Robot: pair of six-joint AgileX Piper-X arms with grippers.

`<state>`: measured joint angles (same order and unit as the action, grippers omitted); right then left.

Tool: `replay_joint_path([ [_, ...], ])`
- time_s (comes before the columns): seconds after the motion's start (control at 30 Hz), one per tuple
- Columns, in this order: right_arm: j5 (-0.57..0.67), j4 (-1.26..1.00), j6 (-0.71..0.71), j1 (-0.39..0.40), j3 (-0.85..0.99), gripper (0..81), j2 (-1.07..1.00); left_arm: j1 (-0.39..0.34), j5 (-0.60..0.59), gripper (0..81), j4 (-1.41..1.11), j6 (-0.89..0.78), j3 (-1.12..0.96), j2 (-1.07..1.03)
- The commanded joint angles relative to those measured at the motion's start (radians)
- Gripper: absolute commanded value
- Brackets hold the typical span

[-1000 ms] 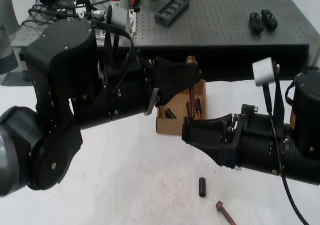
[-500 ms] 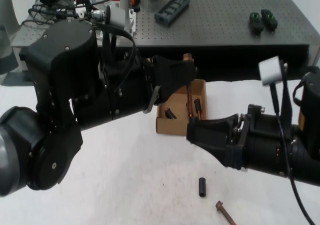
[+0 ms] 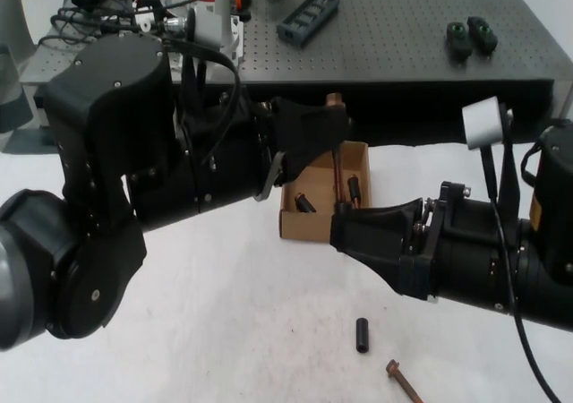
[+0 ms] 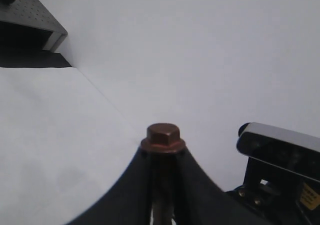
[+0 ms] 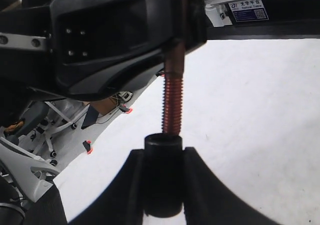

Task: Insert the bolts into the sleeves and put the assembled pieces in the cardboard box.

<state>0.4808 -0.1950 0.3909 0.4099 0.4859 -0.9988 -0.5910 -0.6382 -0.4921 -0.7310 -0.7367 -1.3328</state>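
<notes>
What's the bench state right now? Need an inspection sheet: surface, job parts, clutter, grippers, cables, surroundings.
Surface: white cloth.
Job's things: cardboard box holds dark pieces; loose sleeve and loose bolt lie on the cloth in front.
Clutter: nothing seen.
Grippers: left gripper shut on a bolt, head up; right gripper shut on a sleeve, bolt's threaded tip at its mouth.
Cables: black cables on both arms.
Surroundings: perforated metal board behind, with black tray and two small black parts.

Sleeve closer beneath bolt
</notes>
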Motion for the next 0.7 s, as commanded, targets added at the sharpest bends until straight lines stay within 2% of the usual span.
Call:
replay_joint_path([
  [0.0, 0.001, -0.037, -0.001, 0.0, 0.005, 3.8, -0.001, -0.002, -0.029, 0.7, -0.01, 0.021, -0.004, 0.007],
  [0.47, -0.113, -0.134, -0.001, 0.0, 0.005, 3.8, -0.001, -0.002, -0.082, 0.8, -0.01, 0.021, -0.004, 0.007],
  [0.53, -0.131, -0.138, -0.004, -0.002, 0.005, 3.8, -0.001, -0.002, -0.084, 9.2, -0.01, 0.021, -0.004, 0.007],
  [0.6, -0.135, -0.141, -0.023, -0.011, 0.005, 3.8, -0.001, -0.002, -0.07, 26.0, -0.007, 0.021, -0.004, 0.007],
  [0.67, -0.169, -0.14, -0.047, -0.039, 0.009, 3.8, -0.009, -0.002, -0.003, 47.1, 0.006, 0.021, -0.004, 0.007],
])
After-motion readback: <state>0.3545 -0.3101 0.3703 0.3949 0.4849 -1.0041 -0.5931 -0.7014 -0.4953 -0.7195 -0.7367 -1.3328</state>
